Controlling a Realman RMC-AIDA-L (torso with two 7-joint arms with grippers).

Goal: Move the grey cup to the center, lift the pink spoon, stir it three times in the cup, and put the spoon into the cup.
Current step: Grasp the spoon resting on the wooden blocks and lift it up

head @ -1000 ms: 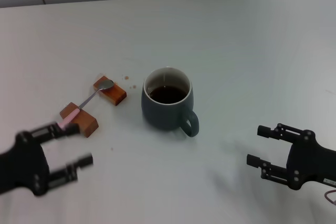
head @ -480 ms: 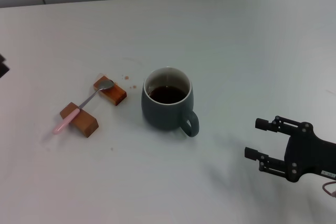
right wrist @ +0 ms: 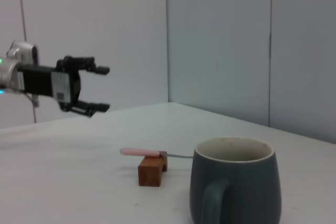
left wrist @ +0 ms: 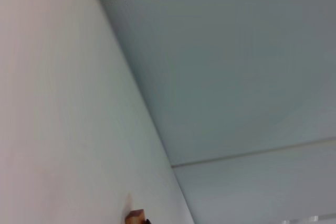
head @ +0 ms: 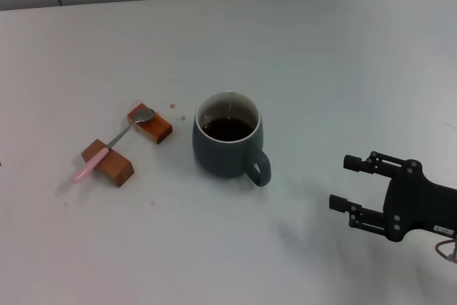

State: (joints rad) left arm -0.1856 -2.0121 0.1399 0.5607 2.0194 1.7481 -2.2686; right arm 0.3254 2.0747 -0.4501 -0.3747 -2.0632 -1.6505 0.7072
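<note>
A wide white table [head: 343, 69] is being bounded on the far side by pale grey panelled walls [right wrist: 220, 40]. The grey cup [head: 228, 143], holding dark liquid, is being kept near the table's centre, handle toward the near right. The right gripper [head: 350, 183] is being held wide open near the right edge. The left gripper [right wrist: 100, 88] is being held open, raised at the left. The pink spoon [head: 114, 143] is resting across two wooden blocks [head: 108, 163], left of the cup.

Black right end effector [head: 348, 183], screws; left end effector [right wrist: 100, 88] black, white label, silver wrist
</note>
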